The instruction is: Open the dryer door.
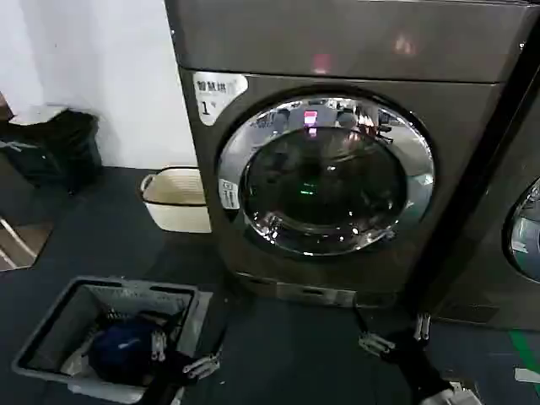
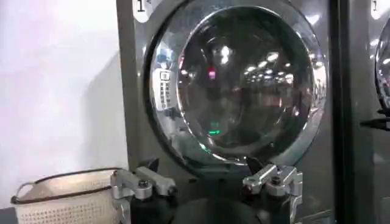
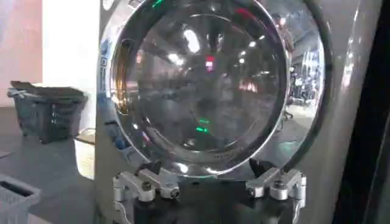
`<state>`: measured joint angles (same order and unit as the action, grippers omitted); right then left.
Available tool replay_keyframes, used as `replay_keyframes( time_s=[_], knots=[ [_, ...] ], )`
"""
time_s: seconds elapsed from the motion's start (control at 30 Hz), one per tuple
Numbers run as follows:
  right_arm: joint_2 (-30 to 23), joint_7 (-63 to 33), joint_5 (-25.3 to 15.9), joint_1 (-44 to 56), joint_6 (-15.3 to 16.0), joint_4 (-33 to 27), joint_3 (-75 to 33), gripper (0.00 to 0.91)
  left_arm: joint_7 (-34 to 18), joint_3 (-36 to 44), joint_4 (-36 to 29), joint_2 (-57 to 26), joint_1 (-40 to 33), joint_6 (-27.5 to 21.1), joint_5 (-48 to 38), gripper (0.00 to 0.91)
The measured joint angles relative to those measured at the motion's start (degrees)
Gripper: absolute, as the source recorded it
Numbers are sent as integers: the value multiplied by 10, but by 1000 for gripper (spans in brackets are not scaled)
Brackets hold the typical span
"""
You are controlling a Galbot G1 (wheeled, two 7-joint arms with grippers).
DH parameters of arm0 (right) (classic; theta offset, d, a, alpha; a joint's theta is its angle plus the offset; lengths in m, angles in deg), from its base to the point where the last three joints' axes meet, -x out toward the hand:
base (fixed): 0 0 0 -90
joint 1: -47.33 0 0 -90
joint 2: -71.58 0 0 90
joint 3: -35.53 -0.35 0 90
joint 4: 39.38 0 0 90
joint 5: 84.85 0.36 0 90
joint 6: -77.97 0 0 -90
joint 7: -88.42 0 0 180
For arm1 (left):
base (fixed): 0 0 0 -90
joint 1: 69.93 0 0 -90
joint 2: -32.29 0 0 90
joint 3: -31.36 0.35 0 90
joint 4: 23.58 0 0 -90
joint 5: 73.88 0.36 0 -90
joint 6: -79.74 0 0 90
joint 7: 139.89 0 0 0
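I am looking at the dryer door [image 1: 326,175], shut flush in the grey machine, ahead of and above both hands. My right hand [image 1: 395,335] hangs low in front of the machine's base, fingers spread and grasping nothing, below the door's lower right rim; I judge it is lined up to rise toward that edge. My left hand [image 1: 180,358] is also released and empty, waiting low over a grey basket [image 1: 51,333] on the floor, well away from the door. A cream basket [image 1: 173,201] sits beside the machine beyond the left hand.

Left gripper [image 1: 179,358], right gripper [image 1: 396,334]: agape
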<state>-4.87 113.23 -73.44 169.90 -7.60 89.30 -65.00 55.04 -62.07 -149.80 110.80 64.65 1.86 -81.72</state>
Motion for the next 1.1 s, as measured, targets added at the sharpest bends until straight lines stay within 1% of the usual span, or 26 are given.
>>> replay_keyframes(
  time_s=[0.37, 0.5, 0.67, 0.93, 1.1],
  knots=[
    [77, 33, 49, -91, 2, -48, 30, 907, -8, 9, -4, 0, 1, -17, 13, 907],
    [106, 34, 77, -130, 6, -68, 55, 907, -10, 11, -7, 0, 0, -24, 13, 907],
    [133, 35, 98, -182, 6, -96, 96, 907, -4, 11, -13, 1, -1, -45, 12, 907],
    [162, 44, 121, -266, 11, -140, 158, 907, 0, 13, -20, 3, 0, -53, 20, 907],
    [170, 47, 130, -324, 15, -165, 195, 907, 4, 15, -25, 5, 1, -57, 21, 907]
  ],
)
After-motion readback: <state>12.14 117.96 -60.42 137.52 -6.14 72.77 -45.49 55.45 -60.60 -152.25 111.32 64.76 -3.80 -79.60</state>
